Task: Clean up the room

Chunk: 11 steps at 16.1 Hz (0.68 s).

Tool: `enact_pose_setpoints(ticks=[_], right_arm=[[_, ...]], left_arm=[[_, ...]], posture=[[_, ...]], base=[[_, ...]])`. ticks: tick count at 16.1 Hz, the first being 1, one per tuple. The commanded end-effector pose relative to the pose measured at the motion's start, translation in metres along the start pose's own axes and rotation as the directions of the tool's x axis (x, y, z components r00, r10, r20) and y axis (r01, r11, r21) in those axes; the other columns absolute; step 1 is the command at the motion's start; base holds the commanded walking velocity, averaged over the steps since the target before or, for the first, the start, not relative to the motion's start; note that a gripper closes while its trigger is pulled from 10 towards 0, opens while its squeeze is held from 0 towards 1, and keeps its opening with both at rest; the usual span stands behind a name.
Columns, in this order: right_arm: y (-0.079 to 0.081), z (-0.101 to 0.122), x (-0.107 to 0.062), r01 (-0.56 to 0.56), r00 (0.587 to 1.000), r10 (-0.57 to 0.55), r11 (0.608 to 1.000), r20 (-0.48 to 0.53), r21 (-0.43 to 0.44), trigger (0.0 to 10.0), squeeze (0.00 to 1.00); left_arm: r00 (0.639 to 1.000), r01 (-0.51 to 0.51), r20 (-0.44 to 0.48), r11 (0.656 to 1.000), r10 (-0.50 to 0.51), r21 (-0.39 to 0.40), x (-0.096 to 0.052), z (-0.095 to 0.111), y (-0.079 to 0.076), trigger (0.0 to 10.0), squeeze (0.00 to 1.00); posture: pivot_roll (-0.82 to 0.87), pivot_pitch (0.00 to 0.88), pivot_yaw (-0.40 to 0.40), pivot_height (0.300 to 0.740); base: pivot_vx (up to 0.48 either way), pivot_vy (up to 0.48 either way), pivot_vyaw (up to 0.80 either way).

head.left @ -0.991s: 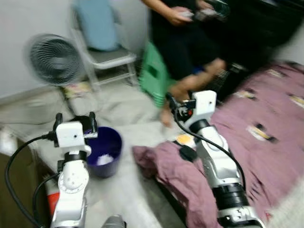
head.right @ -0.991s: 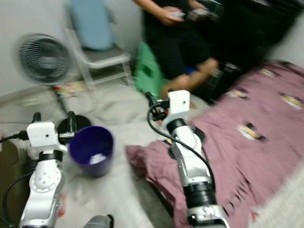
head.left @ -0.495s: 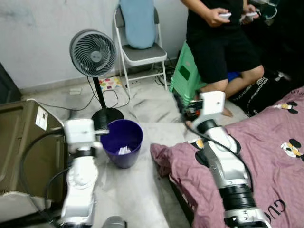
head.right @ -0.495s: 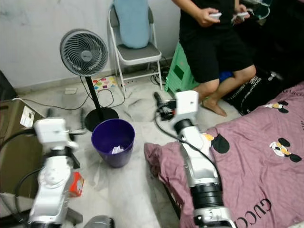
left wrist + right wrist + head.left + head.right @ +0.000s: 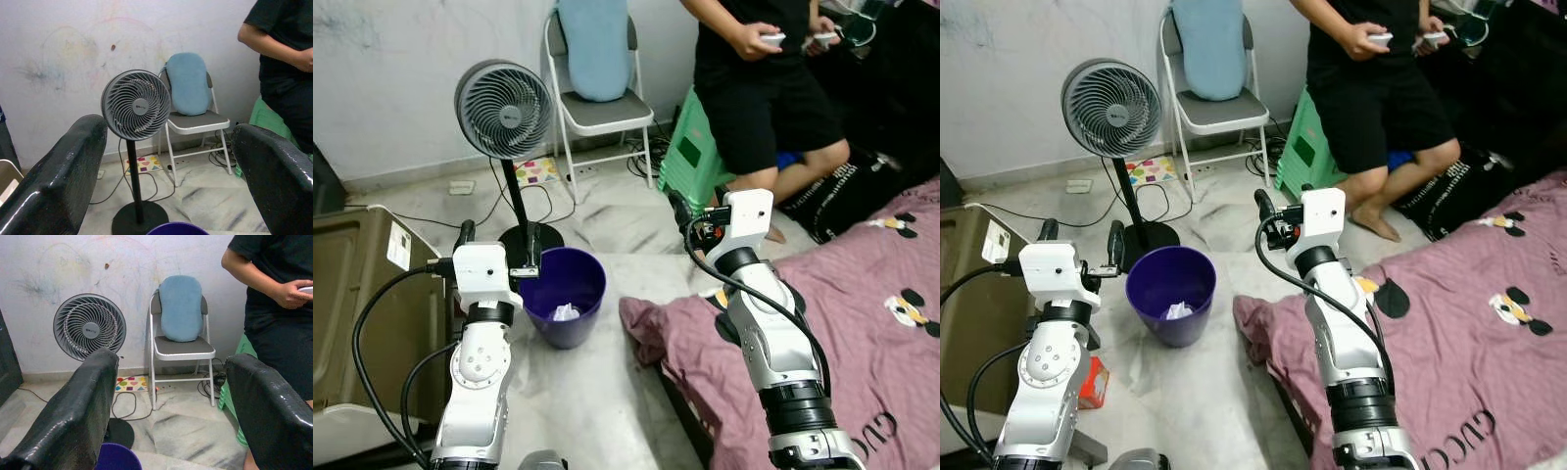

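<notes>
- Left wrist view looks out between the left gripper's (image 5: 168, 161) two black fingers (image 5: 54, 171), which stand wide apart with nothing between them.
- Seen from the head, the left gripper (image 5: 496, 243) is raised in front of the robot, just beside the near rim of the purple waste bin (image 5: 564, 295).
- Crumpled white paper (image 5: 567, 312) lies at the bottom of that bin, which stands on the pale marble floor (image 5: 592, 392).
- Right behind the bin stands a grey pedestal fan (image 5: 504, 98) on a round black base (image 5: 530, 239).
- On the robot's right, the right gripper (image 5: 1269, 217) is also held up, its fingers (image 5: 78, 416) spread wide and holding nothing.
- Below the right arm, a mauve blanket (image 5: 862, 323) printed with cartoon mice covers a bed, and one corner of it hangs down to the floor near the bin.
- By the left arm's elbow, a small red-orange carton (image 5: 1092, 382) lies on the floor, next to an olive-brown case (image 5: 352, 294).
- Against the scribbled white wall stands a folding chair (image 5: 602, 108) with a light blue cushion (image 5: 595, 47) leaning on its back.
- To its right is a green plastic stool (image 5: 690, 152), and a person in black clothes (image 5: 764, 93) holds a controller in each hand.
</notes>
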State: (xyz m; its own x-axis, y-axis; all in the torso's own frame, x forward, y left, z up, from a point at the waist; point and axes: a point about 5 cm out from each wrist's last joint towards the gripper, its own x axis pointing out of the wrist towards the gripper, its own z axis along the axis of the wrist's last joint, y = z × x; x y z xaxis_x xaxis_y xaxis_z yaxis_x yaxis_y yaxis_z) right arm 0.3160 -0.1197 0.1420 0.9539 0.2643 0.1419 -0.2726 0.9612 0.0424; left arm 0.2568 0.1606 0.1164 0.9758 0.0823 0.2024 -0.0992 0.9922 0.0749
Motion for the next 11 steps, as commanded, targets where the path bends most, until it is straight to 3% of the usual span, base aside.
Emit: enact_pose_setpoints(ticks=[1,4,8,11], right_arm=[[-0.0013,0.0031,0.0004,0.003,1.0,-0.003,1.0,0.011,-0.006,10.0,0.0],[-0.0013,0.0032,0.0006,0.005,1.0,-0.005,1.0,0.012,-0.007,10.0,0.0],[-0.0012,0.0033,0.0003,0.004,1.0,-0.003,1.0,0.014,-0.013,10.0,0.0],[-0.001,0.0029,-0.0004,0.001,1.0,0.0,1.0,0.016,-0.022,10.0,0.0]], left_arm=[[1.0,0.012,0.011,1.0,-0.012,-0.002,0.0013,0.0022,-0.0003,10.0,0.0],[1.0,0.012,0.009,1.0,-0.012,-0.005,0.002,0.0019,0.0001,10.0,0.0],[1.0,0.0,-0.003,1.0,0.0,-0.001,0.0016,0.0004,0.0011,10.0,0.0],[1.0,-0.006,0.001,1.0,0.006,0.006,0.0014,0.0006,0.0014,10.0,0.0]], posture=[[-0.02,0.013,-0.033,0.74],[-0.02,0.014,-0.033,0.74],[-0.02,0.014,-0.033,0.74],[-0.02,0.015,-0.032,0.74]], base=[[0.315,0.0,0.0],[0.314,0.0,0.0],[0.0,0.0,0.0],[0.0,0.0,0.8]])
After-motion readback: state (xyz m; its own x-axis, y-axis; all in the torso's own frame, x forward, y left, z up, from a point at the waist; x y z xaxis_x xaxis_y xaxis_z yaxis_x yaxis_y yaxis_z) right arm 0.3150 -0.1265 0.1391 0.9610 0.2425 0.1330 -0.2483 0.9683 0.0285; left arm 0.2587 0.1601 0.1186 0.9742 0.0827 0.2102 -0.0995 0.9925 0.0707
